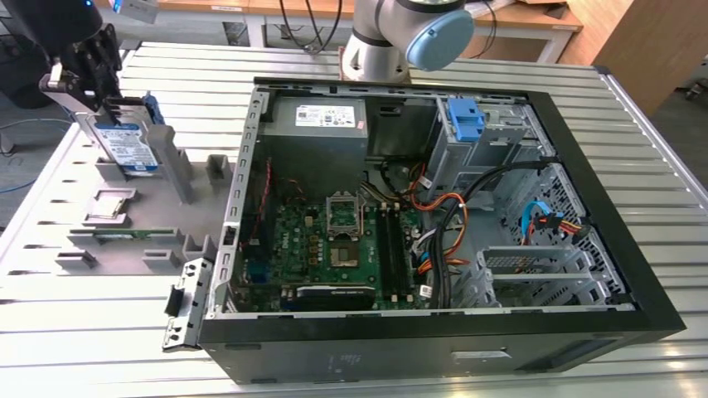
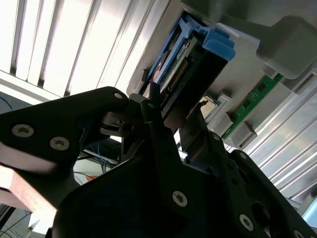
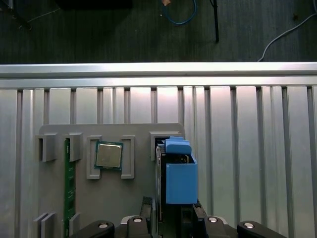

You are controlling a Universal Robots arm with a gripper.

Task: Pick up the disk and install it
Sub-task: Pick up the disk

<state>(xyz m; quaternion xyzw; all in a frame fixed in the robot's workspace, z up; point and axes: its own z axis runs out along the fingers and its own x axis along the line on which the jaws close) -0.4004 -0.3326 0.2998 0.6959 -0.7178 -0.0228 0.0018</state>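
the black gripper [image 3: 171, 210] straddles the silver rectangular disk [image 1: 124, 143] in its blue plastic rail; whether it is clamped i cannot tell. the disk stands upright in a grey plastic holder [image 1: 166, 207] on the slatted metal tabletop [image 1: 66, 332], to the exterior view's left of the open black computer case [image 1: 443, 352]. the pickup seems in hand; freeing the disk likely calls for a straight upward pull.

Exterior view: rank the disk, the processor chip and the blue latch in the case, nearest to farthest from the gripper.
1. disk, upright, right at the gripper.
2. processor chip, flat on the grey holder.
3. blue latch, inside the case.
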